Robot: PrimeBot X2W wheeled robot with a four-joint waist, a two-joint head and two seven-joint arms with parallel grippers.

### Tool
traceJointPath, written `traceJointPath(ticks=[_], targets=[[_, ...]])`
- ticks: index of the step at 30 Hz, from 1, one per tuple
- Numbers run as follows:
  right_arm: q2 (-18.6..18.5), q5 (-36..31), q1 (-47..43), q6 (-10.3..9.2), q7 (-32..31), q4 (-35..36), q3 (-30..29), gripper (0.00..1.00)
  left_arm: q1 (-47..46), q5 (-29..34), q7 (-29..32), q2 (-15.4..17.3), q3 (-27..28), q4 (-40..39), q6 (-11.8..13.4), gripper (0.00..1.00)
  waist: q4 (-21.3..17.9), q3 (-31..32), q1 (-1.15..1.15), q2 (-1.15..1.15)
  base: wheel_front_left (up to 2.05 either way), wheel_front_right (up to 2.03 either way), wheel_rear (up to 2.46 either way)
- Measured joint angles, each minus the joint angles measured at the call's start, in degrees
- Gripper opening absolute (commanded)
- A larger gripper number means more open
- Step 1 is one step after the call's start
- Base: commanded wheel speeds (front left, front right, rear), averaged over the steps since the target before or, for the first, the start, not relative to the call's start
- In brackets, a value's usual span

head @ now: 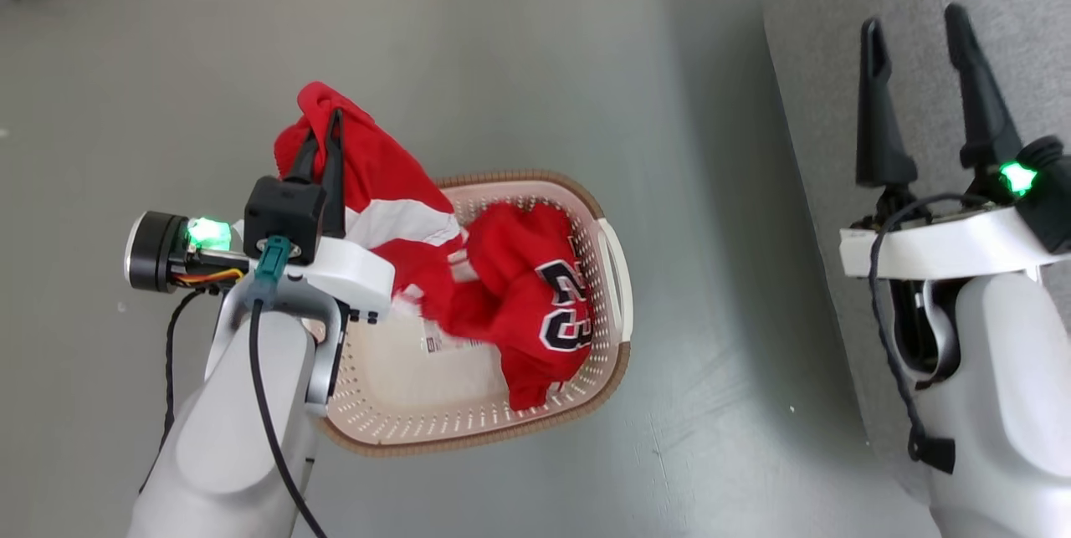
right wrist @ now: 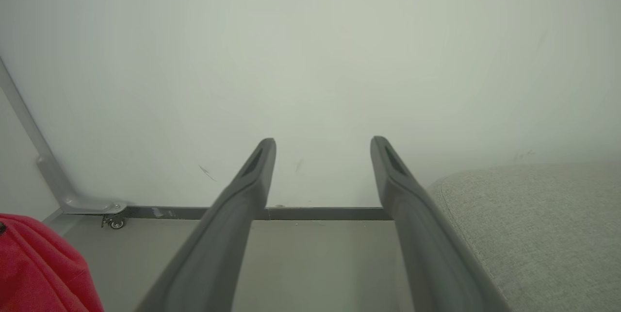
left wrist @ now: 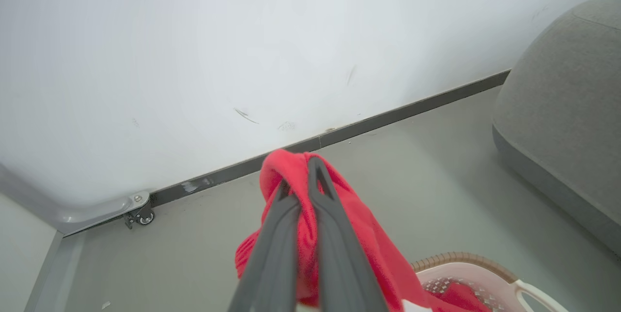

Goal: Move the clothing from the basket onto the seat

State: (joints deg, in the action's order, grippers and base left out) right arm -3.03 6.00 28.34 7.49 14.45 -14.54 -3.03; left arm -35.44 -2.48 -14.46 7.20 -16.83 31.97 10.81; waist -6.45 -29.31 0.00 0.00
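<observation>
The grey floor (head: 519, 61) takes up most of the head view, and in the wrist views a pale wall (left wrist: 242, 35) rises behind it above a dark skirting strip. The light-grey seat (head: 820, 61) stands along the robot's right side, well apart from the basket (head: 468, 438), with bare floor between them. Its rounded flank shows in the left wrist view (left wrist: 558, 108) and its top in the right wrist view (right wrist: 533, 215).

The basket sits on the floor in front of the robot, just beside the left arm (head: 226, 438). Inside it lies a crumpled red jersey (head: 535, 295) with a black 23 facing up, leaning toward the far handle; part of the basket's bottom is bare.

A second red garment (head: 376, 161) with a white stripe is raised above the basket's far-left rim. The left jaws are pressed together on its upper fold (left wrist: 368, 234), and its lower end trails down into the basket.

The right arm (head: 996, 404) is over the edge of the seat, its jaws spread wide and holding nothing.
</observation>
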Motion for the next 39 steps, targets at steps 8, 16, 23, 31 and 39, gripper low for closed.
traceJointPath(ticks=[8,16,23,31,39], targets=[[0.00,-0.60,-2.87,0.00,0.00,-1.77,1.57,1.00,2.79,-0.68,0.00,0.76,-0.16,-1.76,-1.34,0.00,0.89,4.86,0.00,0.00,0.00,0.00,0.00],[-0.15,-1.18,-5.88,0.00,0.00,-3.34,2.72,1.00,4.61,-1.53,0.00,1.35,-0.29,-2.94,-3.34,0.00,1.71,10.02,0.00,0.00,0.00,0.00,0.00],[-0.70,-0.99,-8.59,0.00,0.00,-5.48,5.43,1.00,5.59,-2.87,0.00,1.80,-0.57,-3.71,-5.43,0.00,2.42,14.59,0.00,0.00,0.00,0.00,0.00],[-2.36,-0.19,-11.24,0.00,-0.03,-8.20,10.07,1.00,5.76,-2.41,-0.01,3.42,-2.30,-4.34,-7.64,0.00,3.31,19.56,-0.01,0.00,0.00,0.00,0.00],[-3.66,1.88,-13.11,0.00,-0.99,-9.24,16.70,1.00,5.76,-2.34,0.08,2.90,-4.70,-5.55,-10.38,0.00,4.03,23.42,-0.01,0.00,0.00,0.00,0.00]])
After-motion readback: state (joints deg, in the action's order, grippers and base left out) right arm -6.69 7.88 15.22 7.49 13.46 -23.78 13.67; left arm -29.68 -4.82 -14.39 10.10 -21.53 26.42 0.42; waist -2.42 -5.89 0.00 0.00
